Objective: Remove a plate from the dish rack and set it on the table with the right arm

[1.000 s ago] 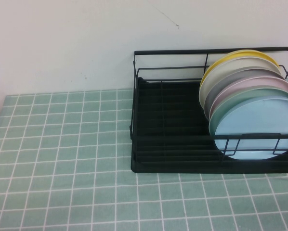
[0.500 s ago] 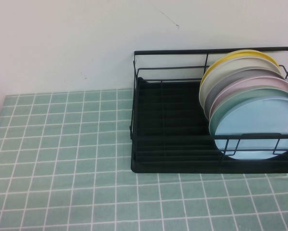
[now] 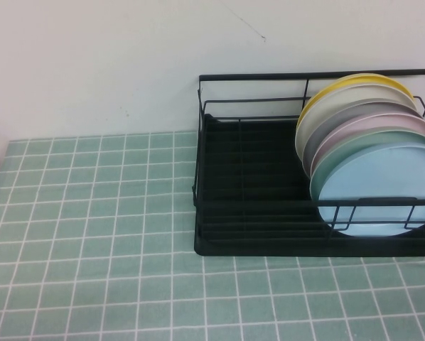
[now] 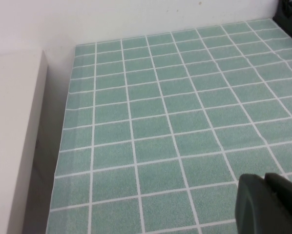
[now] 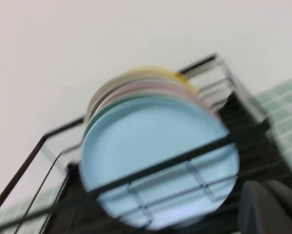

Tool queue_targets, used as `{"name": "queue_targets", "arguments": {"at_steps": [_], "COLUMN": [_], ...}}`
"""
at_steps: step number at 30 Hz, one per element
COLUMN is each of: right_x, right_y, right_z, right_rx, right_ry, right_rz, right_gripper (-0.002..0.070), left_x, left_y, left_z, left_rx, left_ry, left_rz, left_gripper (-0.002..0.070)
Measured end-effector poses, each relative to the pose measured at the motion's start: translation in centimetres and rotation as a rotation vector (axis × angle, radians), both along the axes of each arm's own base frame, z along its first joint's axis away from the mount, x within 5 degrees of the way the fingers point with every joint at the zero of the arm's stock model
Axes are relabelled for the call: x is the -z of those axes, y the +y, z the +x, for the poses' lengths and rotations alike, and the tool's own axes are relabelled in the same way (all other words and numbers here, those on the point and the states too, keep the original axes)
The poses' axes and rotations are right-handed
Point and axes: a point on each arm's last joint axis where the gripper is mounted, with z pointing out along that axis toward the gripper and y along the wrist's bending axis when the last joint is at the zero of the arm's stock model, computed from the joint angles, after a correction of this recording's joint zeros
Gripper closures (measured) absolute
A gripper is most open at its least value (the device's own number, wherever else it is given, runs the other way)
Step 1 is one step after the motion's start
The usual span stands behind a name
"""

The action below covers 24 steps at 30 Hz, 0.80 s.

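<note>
The table (image 3: pixel 92 234) lies bare left of the dish rack (image 3: pixel 255 245). The plate (image 3: pixel 379 188) stands frontmost (behind the front wire). The right gripper (image 5: pixel 270 207) faces it, the left gripper (image 4: pixel 268 204) hovers over tiles; neither grip can be told.

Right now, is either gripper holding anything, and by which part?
Nothing held. Round light blue plate sits untouched in black wire dish rack; right gripper faces it, left gripper over tiled table.
</note>
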Motion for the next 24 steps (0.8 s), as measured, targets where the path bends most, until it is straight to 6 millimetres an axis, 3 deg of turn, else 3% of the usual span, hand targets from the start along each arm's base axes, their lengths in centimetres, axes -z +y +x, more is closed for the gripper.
{"name": "queue_targets", "arguments": {"at_steps": [5,10,15,21,24], "right_x": [-2.9,-6.9,-9.5,-11.9,-12.5], "right_y": [1.0,1.8,2.1,1.9,1.9], "right_z": [-0.2,1.5,5.4,10.5,12.9], "right_rx": [-0.116,-0.257,-0.436,-0.596,-0.689], "right_ry": [0.037,0.169,0.324,0.341,0.334], "right_rz": [-0.062,-0.199,-0.380,-0.638,-0.751], "right_gripper": [0.0678,0.0678,0.0678,0.0677,0.0643], "left_x": [0.0,0.0,0.0,0.0,0.0], "left_y": [0.0,0.0,0.0,0.0,0.0], "left_z": [0.0,0.0,0.0,0.0,0.0], "left_rx": [0.000,0.000,0.000,0.000,0.000], "left_ry": [0.000,0.000,0.000,0.000,0.000], "left_rz": [0.000,0.000,0.000,0.000,0.000], "left_gripper": [0.0678,0.0678,0.0678,0.0678,0.0678]}}
